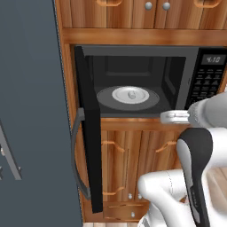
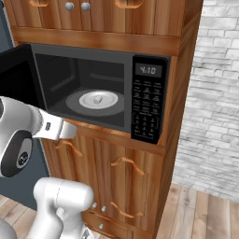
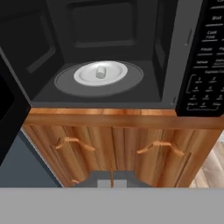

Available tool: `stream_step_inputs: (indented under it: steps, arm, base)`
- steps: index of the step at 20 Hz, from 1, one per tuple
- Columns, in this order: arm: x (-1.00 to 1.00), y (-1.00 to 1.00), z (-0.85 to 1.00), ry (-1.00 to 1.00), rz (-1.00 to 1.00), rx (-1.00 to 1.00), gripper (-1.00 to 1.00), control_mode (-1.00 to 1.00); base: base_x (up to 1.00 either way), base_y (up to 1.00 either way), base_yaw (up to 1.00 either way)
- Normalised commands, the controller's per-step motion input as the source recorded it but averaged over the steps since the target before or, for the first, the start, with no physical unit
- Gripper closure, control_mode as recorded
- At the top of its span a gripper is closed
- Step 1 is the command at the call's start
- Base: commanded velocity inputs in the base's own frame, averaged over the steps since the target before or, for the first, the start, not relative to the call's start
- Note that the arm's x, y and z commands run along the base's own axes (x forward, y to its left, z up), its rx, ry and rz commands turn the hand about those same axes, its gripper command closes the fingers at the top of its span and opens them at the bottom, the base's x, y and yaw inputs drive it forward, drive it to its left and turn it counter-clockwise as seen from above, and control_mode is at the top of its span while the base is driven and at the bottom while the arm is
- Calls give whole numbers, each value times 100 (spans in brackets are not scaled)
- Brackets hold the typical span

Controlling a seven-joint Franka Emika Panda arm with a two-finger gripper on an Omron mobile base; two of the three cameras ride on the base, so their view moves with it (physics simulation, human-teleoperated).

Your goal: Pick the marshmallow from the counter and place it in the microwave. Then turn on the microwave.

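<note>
The marshmallow (image 1: 131, 94) (image 2: 97, 99) (image 3: 101, 72) is a tiny whitish lump resting on a white round plate (image 1: 142, 94) (image 2: 110, 97) (image 3: 117, 69), on the turntable inside the black microwave (image 1: 190, 66) (image 2: 128, 88) (image 3: 175, 57). The microwave door (image 1: 91, 133) stands swung open to the left. My gripper (image 1: 163, 117) (image 2: 73, 133) (image 3: 112, 180) is shut with nothing in it. It hovers outside the cavity, just in front of and below the microwave's lower front edge. The counter is out of view.
The keypad with lit display (image 1: 207, 82) (image 2: 147, 109) is on the microwave's right side. Wooden cabinet doors with curved handles (image 3: 70, 142) lie below it. A dark grey panel (image 1: 31, 111) stands left, and a white brick wall (image 2: 214, 93) right.
</note>
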Motion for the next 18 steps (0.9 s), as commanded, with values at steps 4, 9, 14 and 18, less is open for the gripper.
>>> stream_step_inputs:
  steps: [4, 9, 14, 18]
  arm:
    - [-67, 0, 0, -4, 1, 0, 100, -100]
    - [-56, 0, 4, 0, 1, 0, 100, -100]
    - [-51, 0, 16, 0, 0, 0, 100, -100]
    - [-48, 0, 18, 0, 0, 0, 100, -100]
  base:
    - [0, 0, 0]
    - [0, 0, 0]
    - [0, 0, 0]
    - [0, 0, 0]
